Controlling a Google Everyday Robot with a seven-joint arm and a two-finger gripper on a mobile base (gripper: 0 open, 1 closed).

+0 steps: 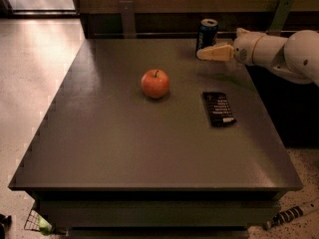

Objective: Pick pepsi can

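Observation:
The pepsi can [207, 32] is a dark blue can with a silver top rim. It stands upright near the far edge of the grey table [124, 143], right of centre. My gripper [202, 53] comes in from the right on a white arm [284, 54]. Its pale tip sits just in front of and below the can, partly overlapping the can's base in this view. I cannot tell whether it touches the can.
A red apple [155, 83] sits mid-table. A flat black snack packet [219, 108] lies right of it. A dark wall with two grey brackets runs behind the table. Pale floor lies to the left.

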